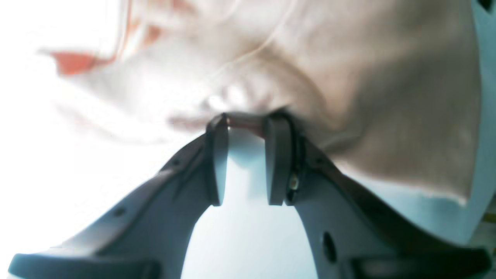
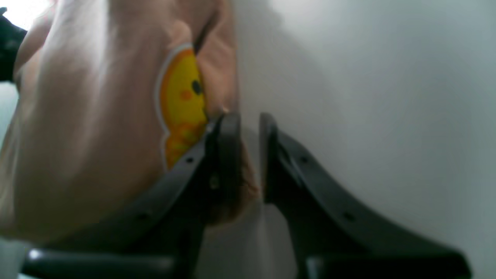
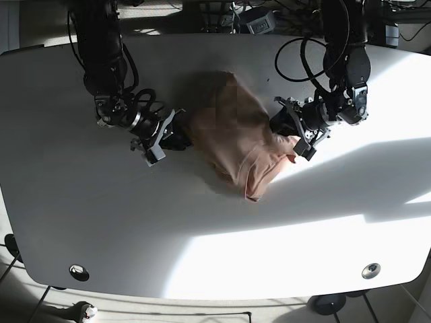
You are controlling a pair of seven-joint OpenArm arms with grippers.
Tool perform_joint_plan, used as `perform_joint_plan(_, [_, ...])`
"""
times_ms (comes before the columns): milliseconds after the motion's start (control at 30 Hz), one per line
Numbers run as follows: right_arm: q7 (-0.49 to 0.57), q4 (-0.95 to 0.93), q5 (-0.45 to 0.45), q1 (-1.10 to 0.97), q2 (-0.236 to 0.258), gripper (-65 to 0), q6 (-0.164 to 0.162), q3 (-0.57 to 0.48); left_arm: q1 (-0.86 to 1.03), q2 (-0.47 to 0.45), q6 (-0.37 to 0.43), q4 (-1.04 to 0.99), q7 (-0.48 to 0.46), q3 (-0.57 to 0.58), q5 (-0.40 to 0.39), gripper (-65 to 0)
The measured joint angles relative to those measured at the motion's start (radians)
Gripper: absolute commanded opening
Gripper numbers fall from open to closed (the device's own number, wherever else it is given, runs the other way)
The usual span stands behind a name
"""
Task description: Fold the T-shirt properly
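Observation:
The pinkish-beige T-shirt [image 3: 232, 131] lies bunched up in the middle of the white table [image 3: 101, 222]. My left gripper [image 3: 288, 134] is at its right edge. In the left wrist view this gripper [image 1: 246, 124] has a fold of the shirt [image 1: 348, 77] pinched between its tips. My right gripper [image 3: 176, 136] is at the shirt's left edge. In the right wrist view this gripper [image 2: 250, 120] has its jaws close together with cloth [image 2: 77, 135] in the gap. A yellow duck print [image 2: 182, 104] shows beside the left finger.
Cables and equipment [image 3: 256, 17] sit along the table's far edge. Bright sunlight falls across the right and front of the table [image 3: 337, 202]. Two round grommets [image 3: 79, 272] sit near the front edge.

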Motion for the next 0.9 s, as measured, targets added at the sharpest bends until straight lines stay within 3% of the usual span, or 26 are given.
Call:
perform_joint_plan(233, [-0.017,0.186,-0.016,-0.176,-0.001,-56.4,-0.013,0.001,-0.258,-0.028,0.002,-0.254,0.015,0.0,0.016,-50.0])
perform_joint_plan(333, [-0.024,0.227,-0.019,-0.236,-0.053,-56.4,-0.014,0.002,-0.298,-0.027,0.002,-0.255,0.014,0.0,0.015,-50.0])
perform_joint_plan(467, [-0.066,0.248,-0.019,-0.252,-0.079,-56.4,-0.011,-0.004,-0.27,-0.058,0.002,-0.041,0.022,-0.002,0.018,-49.7])
perform_joint_plan(600, [-0.065,0.262,-0.018,-0.268,-0.075,-56.4,-0.011,0.009,-0.216,-0.017,0.02,0.104,0.017,-0.003,0.015,-38.3])
perform_joint_plan(633, [-0.085,0.262,-0.02,-0.272,-0.082,-56.4,0.008,0.063,-0.179,0.024,0.138,0.139,0.019,0.0,0.015,-34.0])
perform_joint_plan(733, [-0.076,0.263,-0.018,-0.282,-0.074,-56.4,0.007,0.17,-0.126,0.079,0.376,0.202,0.021,0.04,0.016,-26.4])
perform_joint_plan(900, [-0.11,0.322,-0.034,-0.314,-0.076,-56.4,0.008,0.244,-0.011,0.081,0.581,0.285,-0.29,0.286,0.024,-19.6])
